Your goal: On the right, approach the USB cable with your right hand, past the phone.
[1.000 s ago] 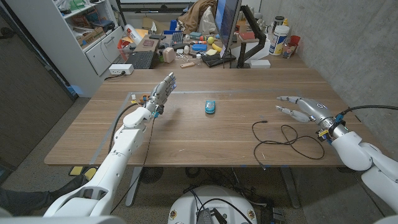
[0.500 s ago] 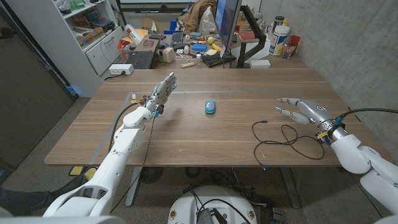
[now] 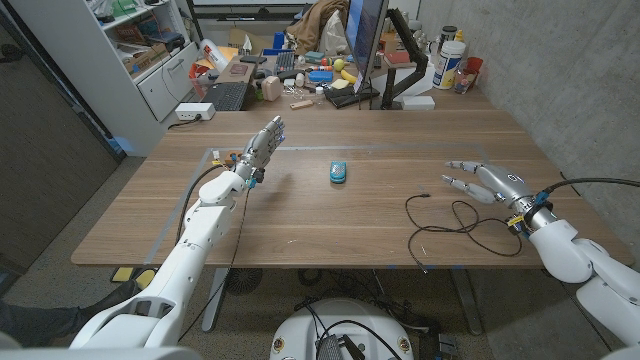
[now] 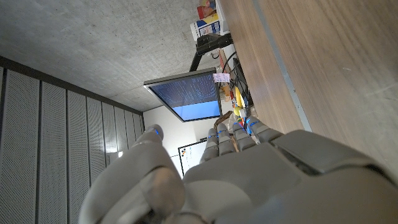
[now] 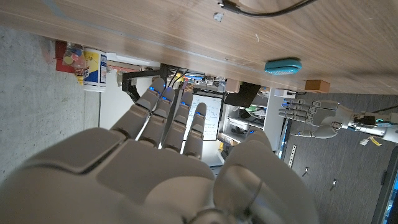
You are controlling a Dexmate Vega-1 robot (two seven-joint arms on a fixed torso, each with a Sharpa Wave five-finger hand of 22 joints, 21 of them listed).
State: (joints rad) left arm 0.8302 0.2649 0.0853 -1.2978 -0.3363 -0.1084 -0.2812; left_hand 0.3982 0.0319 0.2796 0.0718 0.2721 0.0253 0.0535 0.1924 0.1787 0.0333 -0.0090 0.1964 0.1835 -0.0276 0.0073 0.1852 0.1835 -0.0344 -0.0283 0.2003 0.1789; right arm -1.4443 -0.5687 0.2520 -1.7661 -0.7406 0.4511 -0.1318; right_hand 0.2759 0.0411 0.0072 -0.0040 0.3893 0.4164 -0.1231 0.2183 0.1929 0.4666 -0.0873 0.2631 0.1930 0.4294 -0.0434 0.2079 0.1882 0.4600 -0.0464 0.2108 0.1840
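We have our right hand (image 3: 492, 178) out over the right side of the wooden table (image 3: 300, 215), fingers spread and pointing inward toward the middle, holding nothing; it hovers near the right edge, just beyond the far loops of the USB cable (image 3: 465, 225). The cable lies loose on the tabletop toward the near right corner, a tangle of thin black curves with one plug end reaching toward the table's middle, and our hand does not touch it. The phone (image 3: 339, 172), a small teal thing, sits near the centre of the table, well apart from the cable and from both hands; in the right wrist view we see it (image 5: 283, 65) beyond our fingers, with a stretch of cable (image 5: 261, 7) at that picture's edge. We judge the approach barely under way: the hand is spread ready for a grasp, but it must come down and toward the near edge to meet the cable. The thin cable lies flat on the wood, so pinching it will likely need fingertips pressed close to the surface. Our left hand (image 3: 264, 147) stands raised over the left part of the table, fingers extended together and empty, kept clear of the work.
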